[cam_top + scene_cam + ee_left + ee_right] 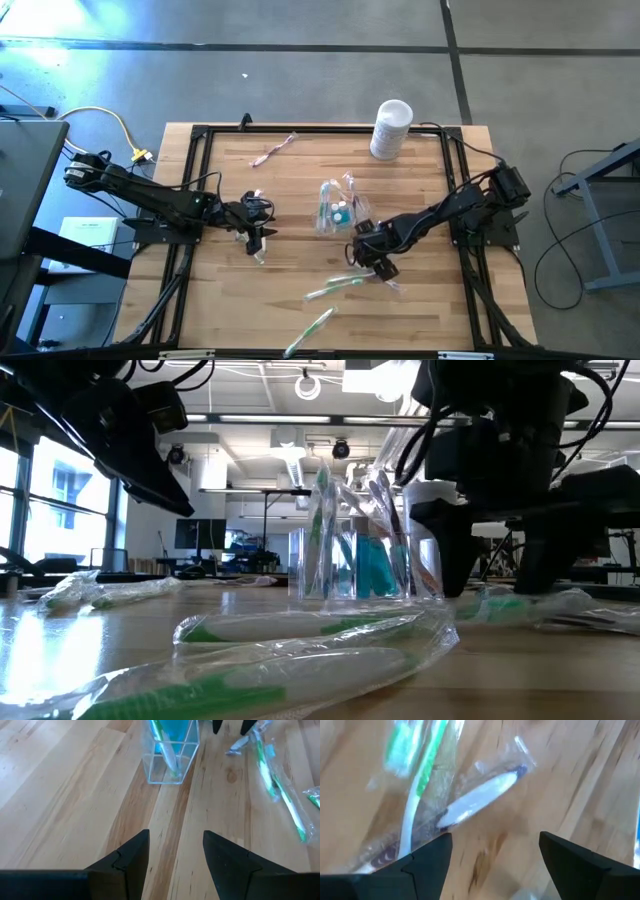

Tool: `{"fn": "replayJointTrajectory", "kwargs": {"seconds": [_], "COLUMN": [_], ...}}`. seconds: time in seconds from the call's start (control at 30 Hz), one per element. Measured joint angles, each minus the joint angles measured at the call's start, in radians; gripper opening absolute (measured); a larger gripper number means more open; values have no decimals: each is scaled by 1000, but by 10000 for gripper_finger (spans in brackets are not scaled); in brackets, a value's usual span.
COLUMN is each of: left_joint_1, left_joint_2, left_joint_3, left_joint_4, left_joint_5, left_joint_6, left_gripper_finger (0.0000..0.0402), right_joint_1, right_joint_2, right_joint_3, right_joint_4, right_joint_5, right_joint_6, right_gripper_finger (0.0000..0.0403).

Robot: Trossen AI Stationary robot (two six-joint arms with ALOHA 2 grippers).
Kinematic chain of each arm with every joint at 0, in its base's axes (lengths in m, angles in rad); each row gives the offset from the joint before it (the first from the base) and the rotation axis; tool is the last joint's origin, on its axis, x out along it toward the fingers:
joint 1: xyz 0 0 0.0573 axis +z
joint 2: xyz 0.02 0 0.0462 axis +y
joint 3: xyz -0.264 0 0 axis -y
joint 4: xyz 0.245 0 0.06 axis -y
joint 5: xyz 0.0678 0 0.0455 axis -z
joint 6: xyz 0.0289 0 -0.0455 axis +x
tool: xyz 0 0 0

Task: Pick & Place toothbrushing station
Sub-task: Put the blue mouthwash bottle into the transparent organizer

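The tabletop (pixel 230 310) is a wood slab inside a black frame (pixel 300 131), and both arms reach in from its sides. A white canister (pixel 390 128) stands at the far edge, well apart from the work. Near the middle sits the clear cup (pixel 335 208), already holding teal tubes and a couple of brushes.

The right gripper (pixel 378 262) hangs low just beside the cup on its near side, fingers spread wide and empty, over a wrapped white brush (pixel 480 800) with a green brush (pixel 417 785) lying right against it. The left gripper (pixel 256 240) waits to the cup's left, fingers partly apart with nothing between them, pointed toward the cup.

Loose brushes are scattered: two green ones (pixel 335 288) toward the near edge, a pink one (pixel 272 152) at the far left.

The likely trouble is the crowding under the right gripper — the two wrapped brushes overlap, so closing there could catch both, or pinch only slippery film and let the brush slide out. The cup looks light; a brush the arm carries in, or the arm itself, could tip or shove it, and the brushes already leaning in it narrow the opening.

Room is good on the left half and toward the near edge. It is tight between the right gripper and the cup, and the frame rails bound every side.
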Motion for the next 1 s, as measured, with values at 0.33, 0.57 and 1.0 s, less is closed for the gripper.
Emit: {"fn": "replayJointTrajectory", "kwargs": {"seconds": [0.33, 0.57, 1.0], "left_joint_1": [0, 0, 0], "left_joint_2": [0, 0, 0], "left_joint_3": [0, 0, 0], "left_joint_4": [56, 49, 43], "left_joint_5": [3, 3, 3], "left_joint_6": [0, 0, 0], "left_gripper_finger": [180, 180, 180], "right_joint_1": [0, 12, 19], "right_joint_2": [0, -3, -4], "right_joint_3": [1, 4, 4], "right_joint_4": [-46, -127, -215], "right_joint_5": [32, 106, 146], "right_joint_6": [-129, -203, -260], "right_gripper_finger": [293, 293, 293]}}
